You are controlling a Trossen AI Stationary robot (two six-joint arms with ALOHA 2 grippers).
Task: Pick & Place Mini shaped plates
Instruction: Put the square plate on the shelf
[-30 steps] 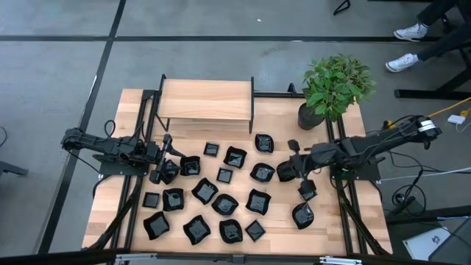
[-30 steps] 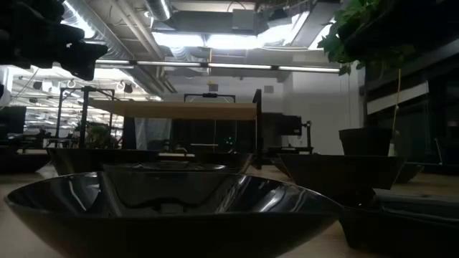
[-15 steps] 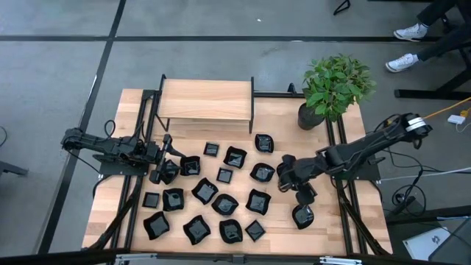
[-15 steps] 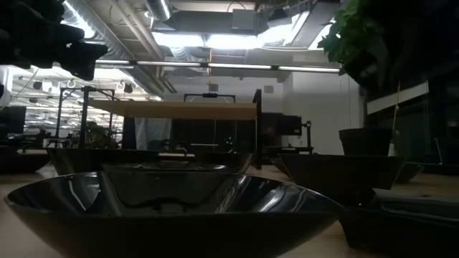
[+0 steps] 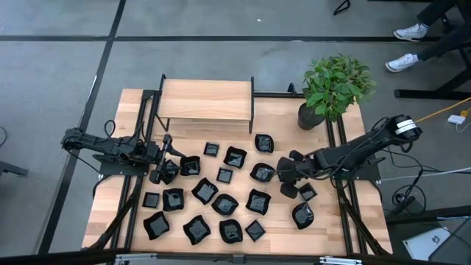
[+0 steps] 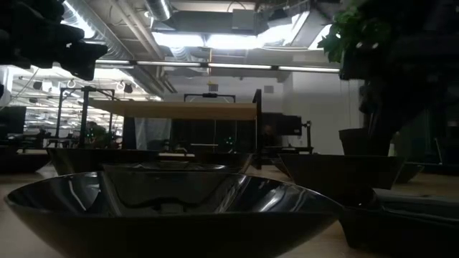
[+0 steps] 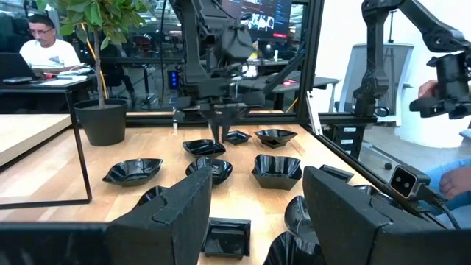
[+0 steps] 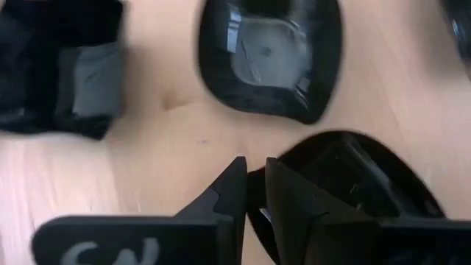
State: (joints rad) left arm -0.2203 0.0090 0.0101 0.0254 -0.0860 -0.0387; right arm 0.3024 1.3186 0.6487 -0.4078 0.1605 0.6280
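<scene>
Right claw now beside plate

The mini shaped plates crowd the middle of the tabletop, with narrow gaps between them. At 12 o'clock a wooden shelf blocks passage; at 2 o'clock stands a potted plant. The 10 o'clock corner is free.

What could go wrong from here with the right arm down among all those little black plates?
1. The right hand hangs low at the rim of one plate, with a rounded plate and a square plate close by; a sideways move may knock them.
2. The plates are glossy with shallow rims, so a pinch at the edge might slip or tip the plate.
The left hand waits open at the table's left side.
</scene>
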